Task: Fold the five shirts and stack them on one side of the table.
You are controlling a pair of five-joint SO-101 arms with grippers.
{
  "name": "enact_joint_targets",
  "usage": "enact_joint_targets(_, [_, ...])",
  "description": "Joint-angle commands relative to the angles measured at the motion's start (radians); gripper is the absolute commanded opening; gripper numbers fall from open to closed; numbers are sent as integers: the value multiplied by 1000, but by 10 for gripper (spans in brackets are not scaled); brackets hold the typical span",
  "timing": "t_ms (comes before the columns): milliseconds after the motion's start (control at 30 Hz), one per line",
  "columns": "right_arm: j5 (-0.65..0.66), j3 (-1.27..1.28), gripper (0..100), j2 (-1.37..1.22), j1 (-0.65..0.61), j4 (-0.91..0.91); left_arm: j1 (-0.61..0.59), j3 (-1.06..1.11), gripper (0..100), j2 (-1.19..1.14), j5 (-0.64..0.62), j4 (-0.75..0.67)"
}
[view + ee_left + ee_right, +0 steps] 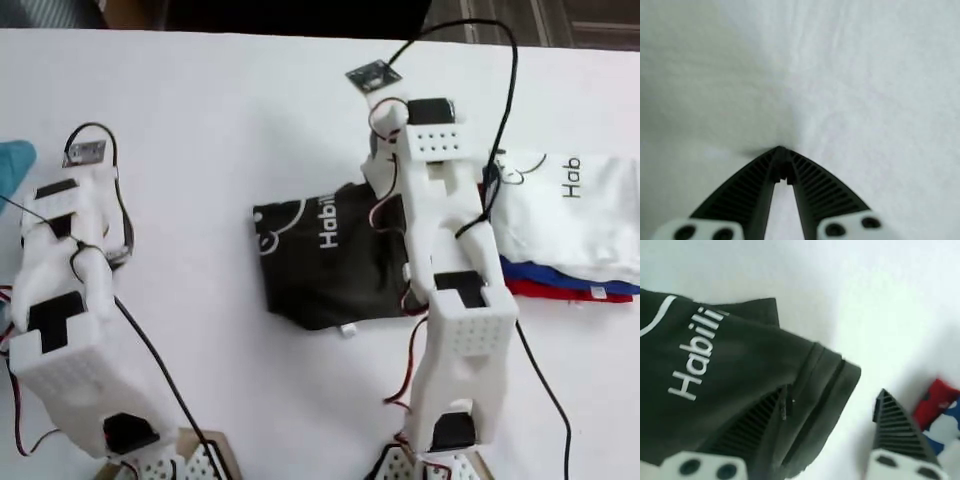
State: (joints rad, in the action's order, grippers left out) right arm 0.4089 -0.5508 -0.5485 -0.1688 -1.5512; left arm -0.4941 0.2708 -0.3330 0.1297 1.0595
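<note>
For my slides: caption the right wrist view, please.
Right hand open, straddling an edge of the folded black shirt; red and blue shirts beyond.

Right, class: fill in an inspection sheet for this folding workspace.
Surface: white table.
Job's things: black shirt at centre; white shirt stacked over blue shirt and red shirt at one side.
Clutter: teal fabric at an edge, kind unclear.
Grippers: left gripper shut over bare table; right gripper open, fingers straddling the black shirt's edge.
Cables: black cable arcs across the table near the white shirt.
Surroundings: dark area beyond the far edge.

White table — beyond its far edge, a dark strip.
</note>
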Motion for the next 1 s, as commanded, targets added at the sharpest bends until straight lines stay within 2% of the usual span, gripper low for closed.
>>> enact_joint_targets(0, [-15,-51,290,111,2,-85,48,-5,26,11,-6,-38])
enact_joint_targets(200, [-180,2,291,110,35,-111,48,-5,26,11,-6,-38])
enact_joint_targets(333, [-183,115,291,114,13,-90,48,-5,26,11,-6,-38])
enact_joint_targets(967, [-183,454,291,108,-4,228,48,-5,26,11,-6,-38])
